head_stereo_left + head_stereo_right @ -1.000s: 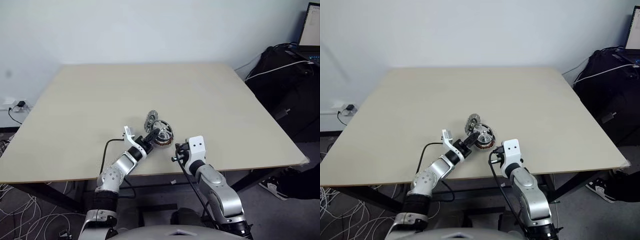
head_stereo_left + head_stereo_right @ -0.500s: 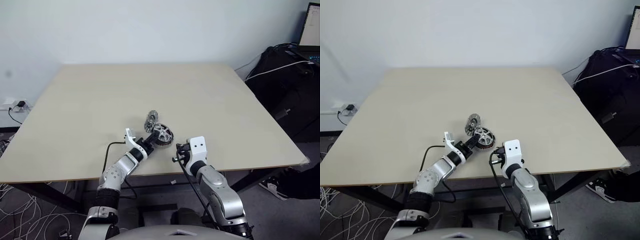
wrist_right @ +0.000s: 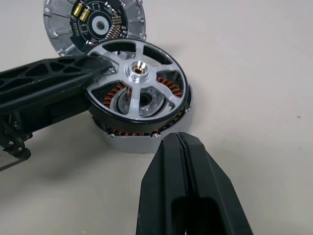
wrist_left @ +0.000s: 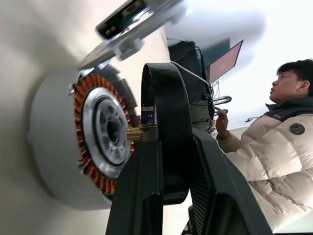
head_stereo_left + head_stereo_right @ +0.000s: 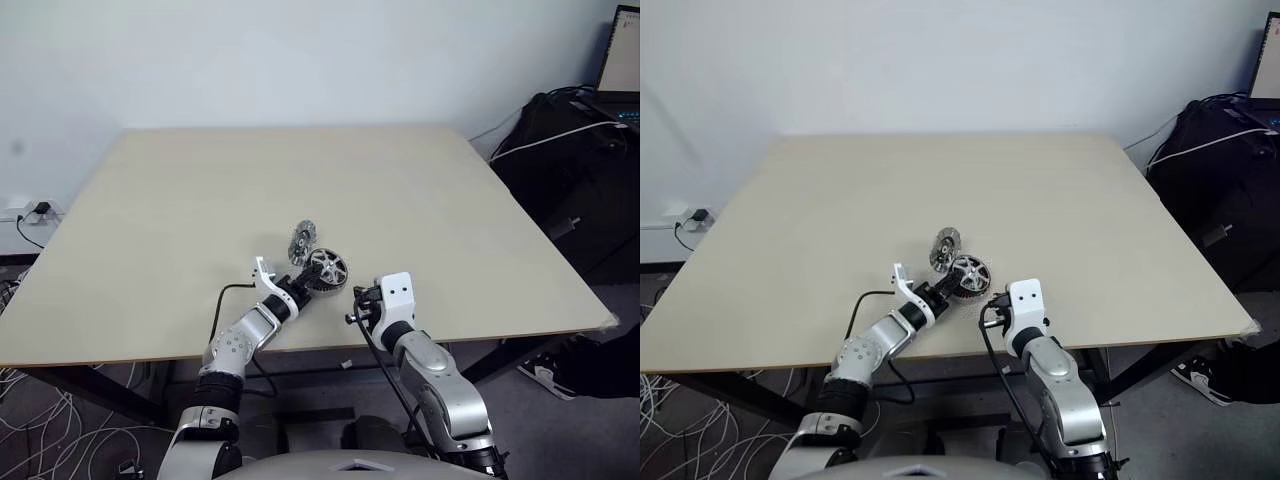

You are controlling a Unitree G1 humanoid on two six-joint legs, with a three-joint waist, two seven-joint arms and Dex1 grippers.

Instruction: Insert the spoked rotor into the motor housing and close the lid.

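Observation:
The spoked rotor (image 3: pixel 139 88) is held, slightly tilted, just above the motor housing (image 4: pixel 80 127), and copper windings show through its spokes. It sits near the table's front edge (image 5: pixel 327 267). My left gripper (image 5: pixel 307 281) comes in from the left and is shut on the rotor's black rim, with one finger (image 3: pixel 58 78) lying over its top. The lid (image 3: pixel 95 22), a silver disc with a small circuit board, leans just behind the housing. My right gripper (image 3: pixel 182 147) is shut and empty, a short way in front of the housing and apart from it.
The beige table (image 5: pixel 300 170) stretches wide behind the parts. Black bags (image 5: pixel 570 170) and a laptop (image 5: pixel 625 50) stand off its right side. A person in a pale padded jacket (image 4: pixel 279 147) sits to the right of the table. Cables lie on the floor at the left.
The rotor in my left gripper has come down closer to the housing. The right arm has stayed still.

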